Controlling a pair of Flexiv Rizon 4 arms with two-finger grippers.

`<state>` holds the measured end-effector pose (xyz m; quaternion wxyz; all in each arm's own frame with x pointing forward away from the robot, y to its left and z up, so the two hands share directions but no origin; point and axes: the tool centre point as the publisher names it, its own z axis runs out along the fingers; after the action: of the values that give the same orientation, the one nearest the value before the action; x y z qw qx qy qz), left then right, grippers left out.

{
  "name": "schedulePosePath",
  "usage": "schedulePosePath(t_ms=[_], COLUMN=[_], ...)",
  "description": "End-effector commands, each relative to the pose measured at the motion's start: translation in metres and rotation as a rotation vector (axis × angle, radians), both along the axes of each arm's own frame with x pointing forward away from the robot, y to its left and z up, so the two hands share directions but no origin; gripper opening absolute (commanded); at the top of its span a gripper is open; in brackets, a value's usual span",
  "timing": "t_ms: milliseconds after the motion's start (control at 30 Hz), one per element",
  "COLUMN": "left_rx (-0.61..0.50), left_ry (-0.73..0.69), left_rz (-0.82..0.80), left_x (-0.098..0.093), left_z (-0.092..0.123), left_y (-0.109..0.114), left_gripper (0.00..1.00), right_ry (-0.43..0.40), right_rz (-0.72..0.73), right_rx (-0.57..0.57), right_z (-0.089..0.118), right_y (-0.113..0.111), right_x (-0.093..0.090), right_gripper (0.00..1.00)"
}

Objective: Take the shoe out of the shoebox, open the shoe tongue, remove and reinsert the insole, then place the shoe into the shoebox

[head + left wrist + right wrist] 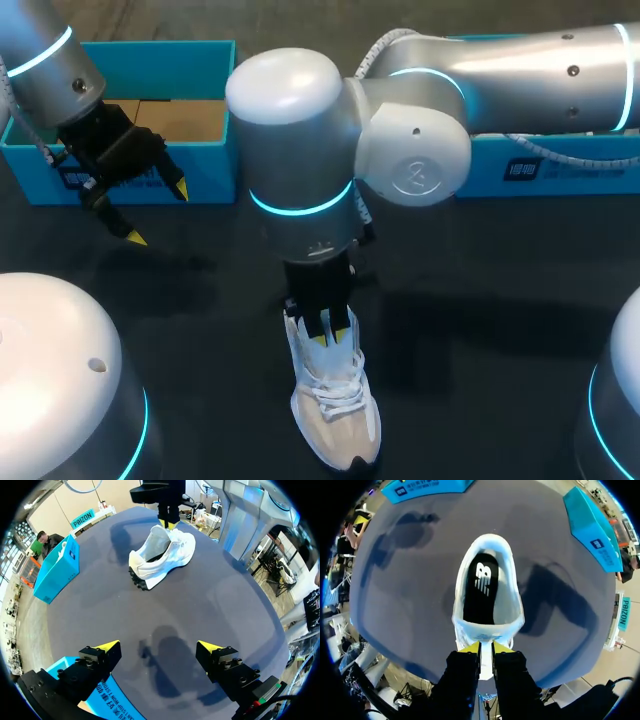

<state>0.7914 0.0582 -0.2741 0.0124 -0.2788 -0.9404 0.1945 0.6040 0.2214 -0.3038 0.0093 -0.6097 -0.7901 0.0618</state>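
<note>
The shoe point(335, 420) stood near the front edge of the worktop point(500, 300), about midway along it, out of the blue shoebox point(150, 50) at the back left corner. The right gripper point(486, 647) had its jaws nearly together, clamped on the tongue point(486, 630), with the black insole point(480, 587) visible inside. The left gripper point(158, 214) hung just before the shoebox, jaws wide apart.

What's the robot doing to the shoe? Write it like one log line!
right gripper: shut on shoe tongue | left gripper: open, empty, near shoebox | shoe: on table | insole: inside shoe
</note>
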Motion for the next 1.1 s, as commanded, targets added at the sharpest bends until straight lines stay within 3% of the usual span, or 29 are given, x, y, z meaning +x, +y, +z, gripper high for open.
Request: schedulePosePath(t_ms=[33,367,567,700,1100], left_rx=[0.003,0.003,0.003,0.003,0.003], left_ry=[-0.003,-0.003,-0.003,-0.003,-0.003], left_rz=[0.001,0.001,0.001,0.001,0.001], left_x=[-0.001,-0.001,-0.001,-0.001,-0.001], left_z=[0.0,0.0,0.0,0.0,0.0], left_y=[0.0,0.0,0.0,0.0,0.0], left_gripper=[1.0,1.0,1.0,1.0,1.0], right_ry=[0.024,0.067,0.005,-0.011,0.019], right_rz=[0.017,0.032,0.043,0.051,0.081], right_rx=[0.034,0.083,0.053,0.043,0.113], right_z=[-0.014,-0.036,-0.009,-0.003,-0.041], right_y=[0.0,-0.002,-0.003,-0.001,-0.003], right_x=[0.012,0.026,0.018,0.015,0.031], right_gripper=[0.13,0.15,0.21,0.25,0.18])
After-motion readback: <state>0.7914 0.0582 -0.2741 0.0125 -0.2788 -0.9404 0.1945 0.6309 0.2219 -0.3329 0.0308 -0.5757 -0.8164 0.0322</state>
